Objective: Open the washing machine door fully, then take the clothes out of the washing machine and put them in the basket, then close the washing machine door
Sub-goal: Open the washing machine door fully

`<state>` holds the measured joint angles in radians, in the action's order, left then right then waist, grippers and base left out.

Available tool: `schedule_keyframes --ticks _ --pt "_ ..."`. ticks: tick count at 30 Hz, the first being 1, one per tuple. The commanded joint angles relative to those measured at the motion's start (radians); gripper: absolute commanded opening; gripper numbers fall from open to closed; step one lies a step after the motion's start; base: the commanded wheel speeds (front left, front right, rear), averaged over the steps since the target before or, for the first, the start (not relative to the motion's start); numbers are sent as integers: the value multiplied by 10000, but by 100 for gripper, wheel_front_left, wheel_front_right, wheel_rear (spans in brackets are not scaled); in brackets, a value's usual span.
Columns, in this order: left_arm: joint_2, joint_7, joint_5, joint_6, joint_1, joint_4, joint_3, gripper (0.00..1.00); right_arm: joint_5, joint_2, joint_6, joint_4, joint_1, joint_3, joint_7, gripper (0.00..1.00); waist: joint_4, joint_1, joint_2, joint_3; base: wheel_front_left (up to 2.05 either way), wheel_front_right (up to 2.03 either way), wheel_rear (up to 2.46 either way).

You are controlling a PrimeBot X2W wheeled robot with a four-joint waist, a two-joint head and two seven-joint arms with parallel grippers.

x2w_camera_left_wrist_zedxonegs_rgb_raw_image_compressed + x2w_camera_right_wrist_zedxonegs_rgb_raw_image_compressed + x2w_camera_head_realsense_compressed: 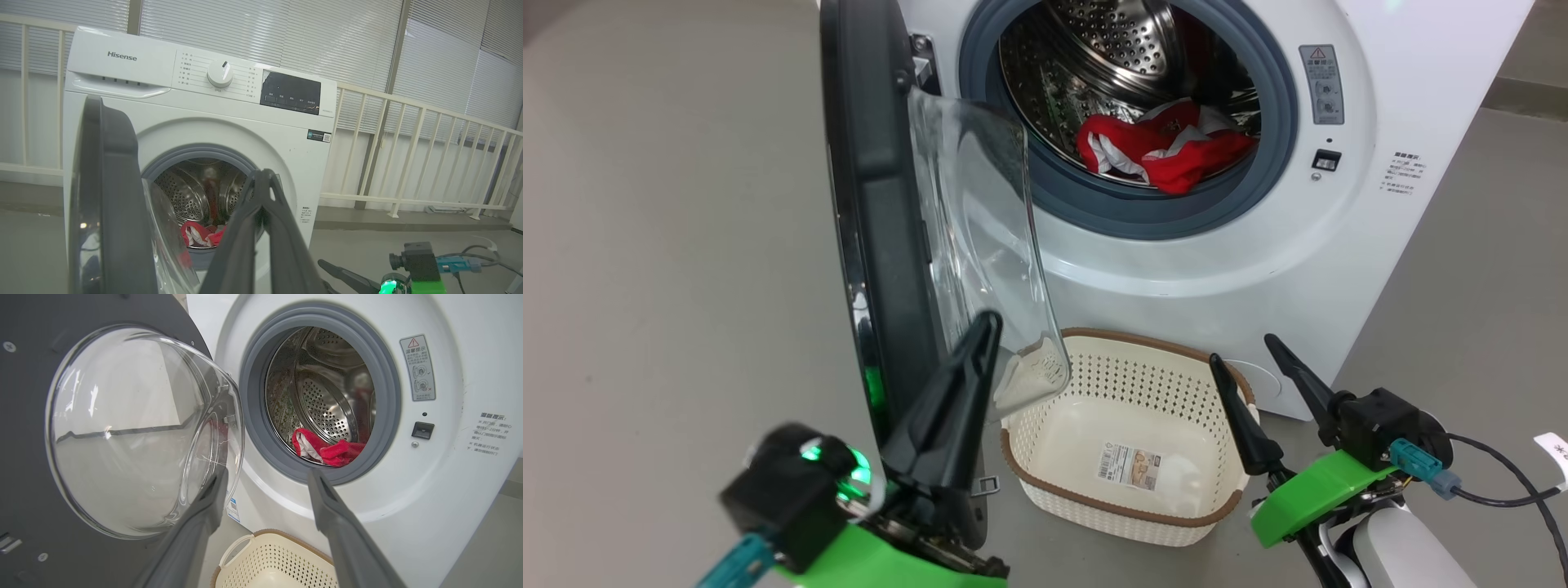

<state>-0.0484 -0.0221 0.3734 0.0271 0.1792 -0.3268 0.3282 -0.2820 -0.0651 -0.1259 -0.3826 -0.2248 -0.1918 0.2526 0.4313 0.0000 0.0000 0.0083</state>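
Observation:
The white washing machine (1258, 245) stands with its door (874, 204) swung out towards me on the left, so the clear glass bowl (980, 245) faces the drum. Red and white clothes (1168, 147) lie in the steel drum, and the clothes (331, 451) sit just behind the grey ring. The empty basket (1143, 336) is on the floor under the opening. My left gripper (988, 322) is shut with nothing in it, its tip by the door's lower inner side. My right gripper (1243, 349) is open over the basket's right edge, and in its wrist view the right gripper (268, 473) points at the opening.
Grey floor lies all around. A cream railing (408, 155) and window blinds stand behind the machine. A black cable (1503, 490) trails from my right wrist. The door latch (422, 430) and warning sticker (417, 367) sit right of the opening.

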Motion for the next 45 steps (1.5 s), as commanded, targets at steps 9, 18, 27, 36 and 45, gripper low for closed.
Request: schedule_keyframes --ticks 9,18,27,36,45 --pt "-42 253 460 -125 -288 1464 131 0 -50 -79 -48 110 -237 -292 91 100 -106 0 0 69 0 0 0" --pt "-200 625 288 -609 -340 2325 -14 0 -47 -153 -48 119 -350 -277 91 100 -142 0 0 316 0 0 0" --pt "-306 543 162 -995 -429 2079 -243 0 -15 -190 -48 103 -360 -174 91 100 145 0 0 507 0 0 0" --pt "-591 445 96 -1474 -698 1986 -761 0 -18 -263 -48 80 -437 -193 91 100 653 0 0 613 0 0 0" --pt "-851 291 159 -1960 -914 1997 -1464 0 -3 -382 -48 76 -457 -244 91 100 865 0 0 706 0 0 0"
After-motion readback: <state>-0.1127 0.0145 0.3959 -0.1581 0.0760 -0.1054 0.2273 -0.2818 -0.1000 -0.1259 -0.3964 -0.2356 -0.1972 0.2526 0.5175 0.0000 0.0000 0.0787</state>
